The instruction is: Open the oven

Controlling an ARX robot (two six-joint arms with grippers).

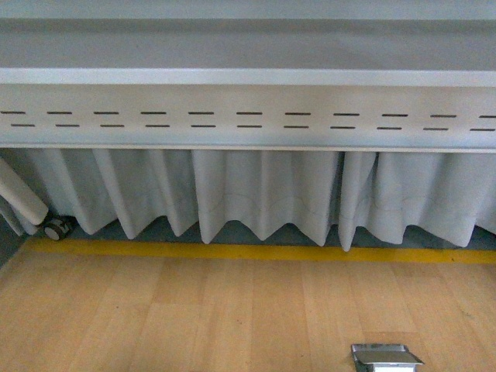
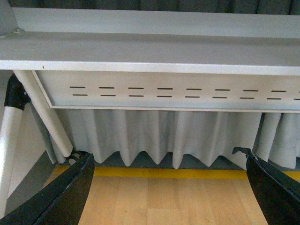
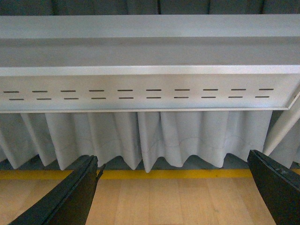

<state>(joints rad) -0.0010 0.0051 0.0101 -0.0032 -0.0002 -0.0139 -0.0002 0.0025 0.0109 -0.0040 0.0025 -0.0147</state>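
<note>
Gaping left hand (image 2: 163, 154), right hand (image 3: 173, 156): wrist-view only

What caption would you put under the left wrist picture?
Open left gripper facing a grey table, white curtain and yellow floor stripe; no oven visible.

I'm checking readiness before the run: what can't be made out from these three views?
Oven: in none of the three views; its place cannot be told.
Behind the curtain: hidden in every view by the cloth.
Floor box: cut off by the front view's bottom edge.
Left gripper and right gripper: only spread fingers show, cut by the wrist views' edges.
</note>
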